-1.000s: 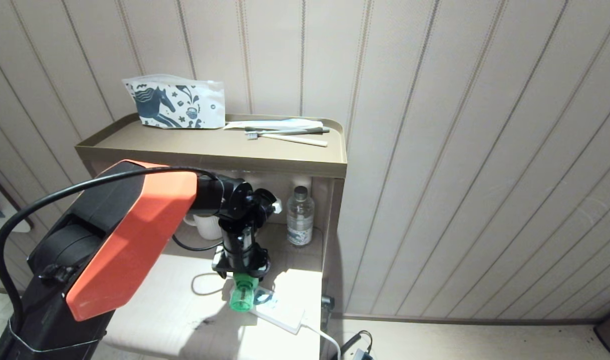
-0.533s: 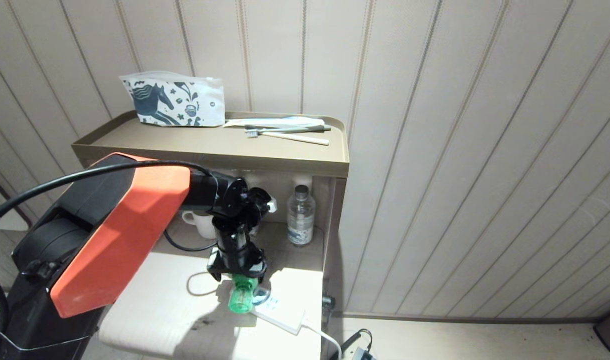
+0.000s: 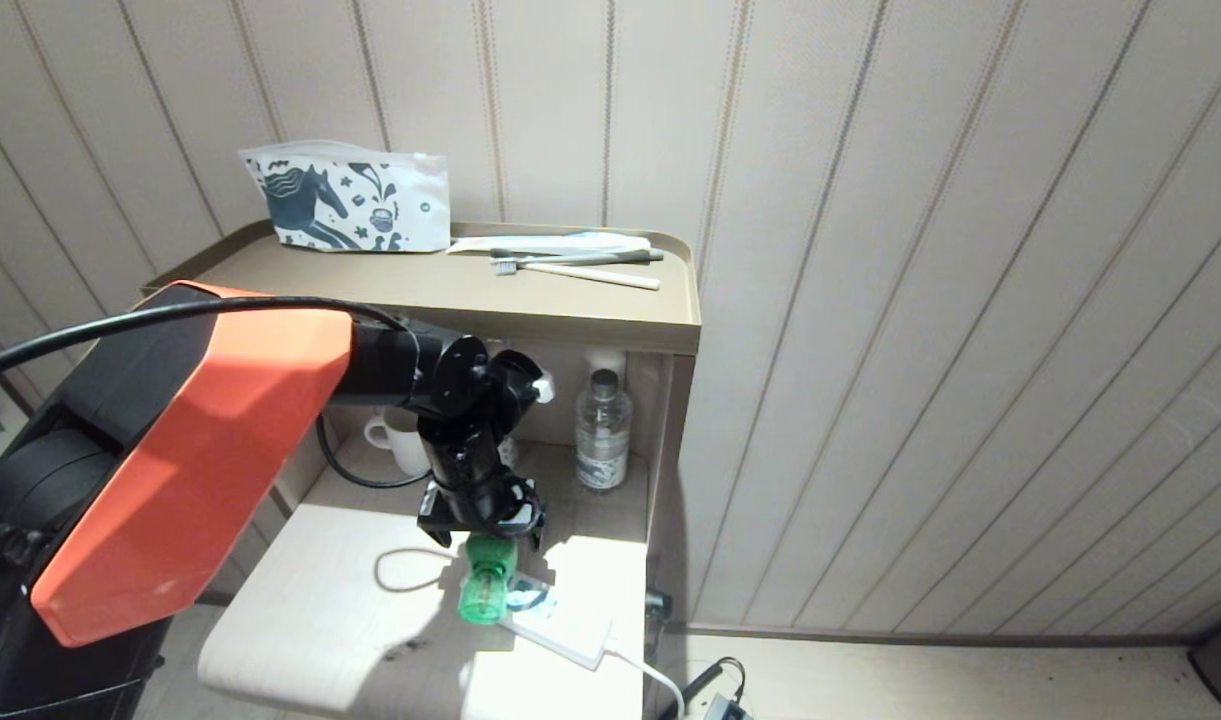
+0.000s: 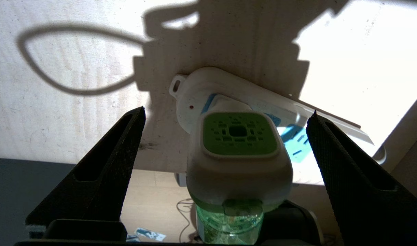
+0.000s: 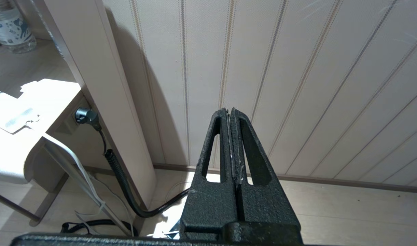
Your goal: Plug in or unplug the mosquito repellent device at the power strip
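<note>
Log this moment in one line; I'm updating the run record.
left gripper: open, straddling mosquito repellent device | device: seated in power strip | right gripper: shut, parked

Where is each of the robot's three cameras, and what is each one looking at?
Head view: from the robot's head, looking forward and down at the shelf unit and its left arm over the mosquito repellent device.
Left wrist view: behind the open left gripper, looking down on the device in the power strip.
Right wrist view: behind the shut right gripper, facing the panelled wall and floor.
Shared: head and left wrist views both show the device and power strip.
</note>
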Controlling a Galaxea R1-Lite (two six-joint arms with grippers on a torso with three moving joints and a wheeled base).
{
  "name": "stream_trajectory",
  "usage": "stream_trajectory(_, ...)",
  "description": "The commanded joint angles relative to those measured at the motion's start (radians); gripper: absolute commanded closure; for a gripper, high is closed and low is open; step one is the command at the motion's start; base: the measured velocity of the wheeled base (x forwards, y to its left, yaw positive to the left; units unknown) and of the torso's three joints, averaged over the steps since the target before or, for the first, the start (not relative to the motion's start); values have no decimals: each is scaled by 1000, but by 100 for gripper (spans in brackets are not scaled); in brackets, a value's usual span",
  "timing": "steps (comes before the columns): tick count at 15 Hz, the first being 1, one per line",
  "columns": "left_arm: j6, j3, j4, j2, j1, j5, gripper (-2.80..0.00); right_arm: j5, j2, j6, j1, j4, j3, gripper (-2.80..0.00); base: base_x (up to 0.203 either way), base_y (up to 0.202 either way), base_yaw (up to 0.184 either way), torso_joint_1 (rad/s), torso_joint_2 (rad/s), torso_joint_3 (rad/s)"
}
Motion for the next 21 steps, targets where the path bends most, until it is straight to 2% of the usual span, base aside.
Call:
stream_trajectory(1,-3,21,0,-42,-3,0,-280,0,0,0,0,0,0,0,0,0,0,0,0,0)
stream_trajectory(7,4,331,-35,-222,-4,-16,-280,0,1,0,0,0,0,0,0,0,0,0,0,0)
stream_trajectory(12,45,570,-130,-571,-2,-23,-280,0,1,0,0,0,0,0,0,0,0,0,0,0)
stream_trajectory(13,48,610,-136,-650,2,-14,-280,0,1,0,0,0,0,0,0,0,0,0,0,0)
stream_trajectory(16,61,742,-177,-935,47,82,-280,0,1,0,0,0,0,0,0,0,0,0,0,0)
stream_trajectory(18,109,864,-238,-1101,86,123,-280,0,1,0,0,0,0,0,0,0,0,0,0,0)
stream_trajectory(21,227,1081,-435,-1342,145,142,-280,0,1,0,0,0,0,0,0,0,0,0,0,0)
